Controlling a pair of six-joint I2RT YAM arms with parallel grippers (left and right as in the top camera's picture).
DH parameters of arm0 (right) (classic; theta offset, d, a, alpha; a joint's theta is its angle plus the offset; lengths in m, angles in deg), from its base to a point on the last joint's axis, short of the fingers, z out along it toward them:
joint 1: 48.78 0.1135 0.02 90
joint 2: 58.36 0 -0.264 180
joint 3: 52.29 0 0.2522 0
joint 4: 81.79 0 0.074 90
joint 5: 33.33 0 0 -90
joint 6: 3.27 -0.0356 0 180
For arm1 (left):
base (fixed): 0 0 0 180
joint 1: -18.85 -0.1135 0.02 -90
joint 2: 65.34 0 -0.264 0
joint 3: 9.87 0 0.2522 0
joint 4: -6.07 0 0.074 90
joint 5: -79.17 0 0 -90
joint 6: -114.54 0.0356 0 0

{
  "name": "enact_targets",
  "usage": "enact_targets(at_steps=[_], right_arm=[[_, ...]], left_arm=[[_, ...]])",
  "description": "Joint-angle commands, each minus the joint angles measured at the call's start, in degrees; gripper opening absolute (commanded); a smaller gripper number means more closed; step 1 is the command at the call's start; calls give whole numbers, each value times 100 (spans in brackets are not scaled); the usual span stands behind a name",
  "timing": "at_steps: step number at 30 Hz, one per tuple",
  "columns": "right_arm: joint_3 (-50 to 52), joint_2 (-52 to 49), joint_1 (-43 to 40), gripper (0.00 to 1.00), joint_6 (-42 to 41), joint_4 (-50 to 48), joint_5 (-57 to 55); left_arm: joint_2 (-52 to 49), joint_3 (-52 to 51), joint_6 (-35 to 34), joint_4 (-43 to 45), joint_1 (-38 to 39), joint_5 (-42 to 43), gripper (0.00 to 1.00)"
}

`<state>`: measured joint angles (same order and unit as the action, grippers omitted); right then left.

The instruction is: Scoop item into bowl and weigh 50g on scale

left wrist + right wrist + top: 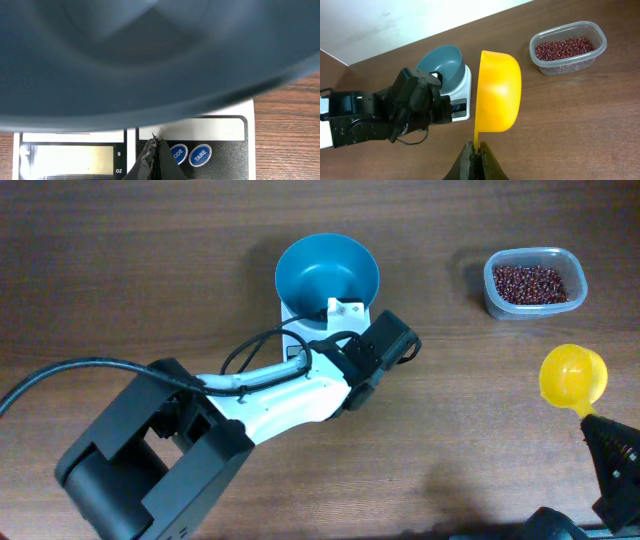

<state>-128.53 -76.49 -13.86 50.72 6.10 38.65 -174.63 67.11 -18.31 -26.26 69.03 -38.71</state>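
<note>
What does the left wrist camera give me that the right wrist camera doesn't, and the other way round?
Left wrist only: the display and labelled buttons of the scale, close up, with the left gripper shut beside them. Right wrist only: the right gripper holding the yellow scoop, plus the tub of beans. Both: the blue bowl sitting on the scale.
</note>
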Motion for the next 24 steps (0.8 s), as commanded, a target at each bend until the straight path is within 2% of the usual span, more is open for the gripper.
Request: enact_targets(at_steps=[1, 12, 22, 24], right_arm=[[-90, -72, -17, 4, 2, -22, -138], [-92, -72, -15, 4, -2, -33, -57], [-92, -72, -15, 4, 0, -85, -4], [-92, -72, -15, 4, 7, -79, -31]], left_arm=[[-55, 59, 28, 9, -35, 0, 2], [-63, 57, 28, -181, -31, 72, 2], [-433, 70, 31, 33, -35, 260, 0], [-361, 70, 31, -195, -35, 258, 0]])
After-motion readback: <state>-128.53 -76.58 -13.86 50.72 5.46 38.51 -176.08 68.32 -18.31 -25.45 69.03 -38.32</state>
